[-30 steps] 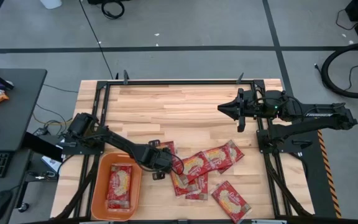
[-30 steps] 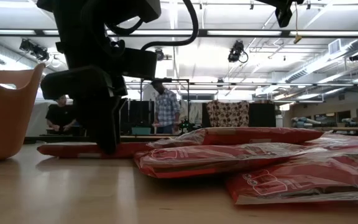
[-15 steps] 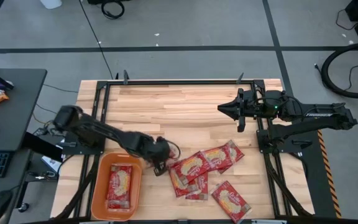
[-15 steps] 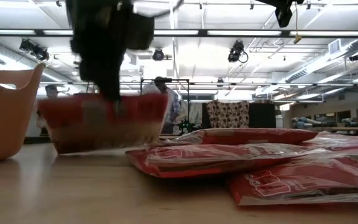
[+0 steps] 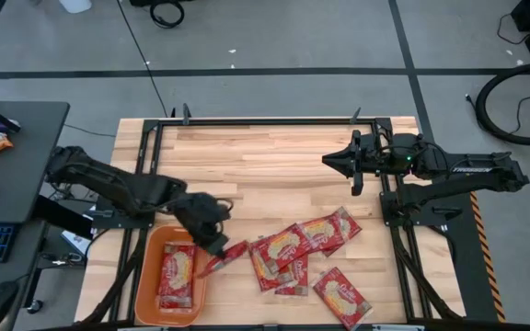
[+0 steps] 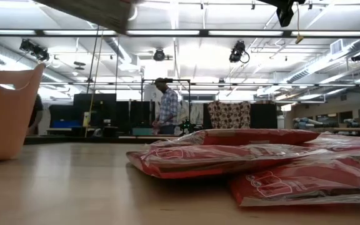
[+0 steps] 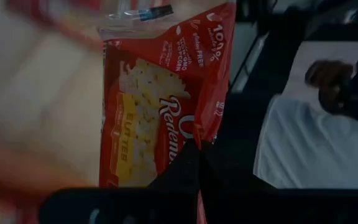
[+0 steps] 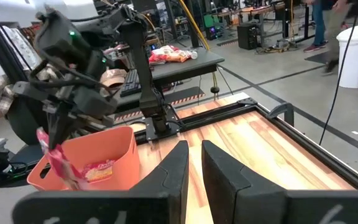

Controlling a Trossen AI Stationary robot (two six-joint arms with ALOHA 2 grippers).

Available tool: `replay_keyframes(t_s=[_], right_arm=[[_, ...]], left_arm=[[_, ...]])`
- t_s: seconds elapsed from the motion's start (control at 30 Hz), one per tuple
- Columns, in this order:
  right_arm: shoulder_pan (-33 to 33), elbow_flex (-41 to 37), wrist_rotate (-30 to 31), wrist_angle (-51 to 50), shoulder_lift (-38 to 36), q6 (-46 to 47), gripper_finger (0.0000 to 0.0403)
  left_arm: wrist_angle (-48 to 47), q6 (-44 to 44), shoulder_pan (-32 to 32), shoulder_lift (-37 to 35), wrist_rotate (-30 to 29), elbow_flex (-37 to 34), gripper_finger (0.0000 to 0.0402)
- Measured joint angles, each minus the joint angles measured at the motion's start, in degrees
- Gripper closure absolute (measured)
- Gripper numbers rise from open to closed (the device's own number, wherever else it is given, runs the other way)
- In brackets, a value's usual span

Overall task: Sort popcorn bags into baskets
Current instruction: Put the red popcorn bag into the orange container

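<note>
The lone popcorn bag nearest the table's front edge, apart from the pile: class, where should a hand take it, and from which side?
That popcorn bag lies flat, askew and clear of the pile, so come straight down from above and pinch a free short edge or corner; its flat face probably offers no grip.

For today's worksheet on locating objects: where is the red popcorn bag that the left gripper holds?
High view: the red popcorn bag hangs from the left gripper over the right rim of the shallow orange plastic bin, left of the loose red bags.
</note>
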Motion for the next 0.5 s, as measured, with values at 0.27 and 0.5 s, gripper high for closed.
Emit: replay_keyframes(t_s=[0.27, 0.5], right_arm=[[0.00, -0.02, 0.00, 0.02, 0.02, -0.02, 0.0353], [0.00, -0.02, -0.04, 0.05, 0.00, -1.39, 0.0353]], left_arm=[[-16.67, -7.95, -11.03, -1.02, -0.16, -0.88, 0.0398], [-18.74, -21.06, -18.21, -4.79, -10.83, -5.50, 0.0399]])
